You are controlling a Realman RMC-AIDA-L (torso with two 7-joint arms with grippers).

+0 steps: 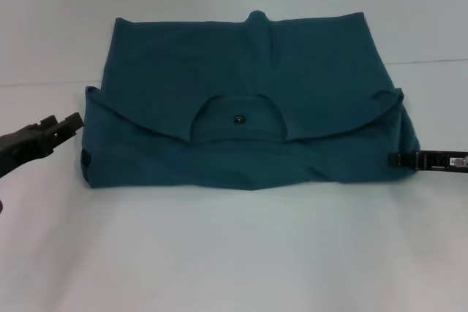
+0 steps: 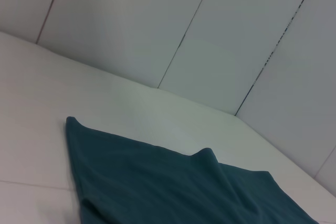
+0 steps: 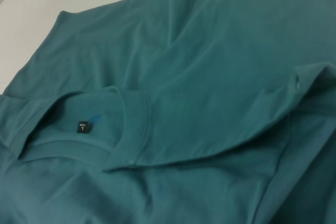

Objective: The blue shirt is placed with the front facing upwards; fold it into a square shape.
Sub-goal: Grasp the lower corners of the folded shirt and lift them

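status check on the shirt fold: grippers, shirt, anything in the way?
Left gripper off the shirt's left edge, holding nothing. Right gripper low at its right edge. Blue shirt folded once, collar and neck label on top, not yet square. Table unobstructed.

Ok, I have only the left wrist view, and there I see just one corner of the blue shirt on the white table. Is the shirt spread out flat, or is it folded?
Observer: Folded, it seems. In the head view the blue shirt has its collar part laid over the middle, and the neck label shows.
Operator: Can you read the lettering on the chest?
Observer: No lettering shows there in any view, only plain teal cloth.
Operator: And where are the grippers?
Observer: They flank the shirt: the left gripper is just off its left edge, and the right gripper is at its right edge.
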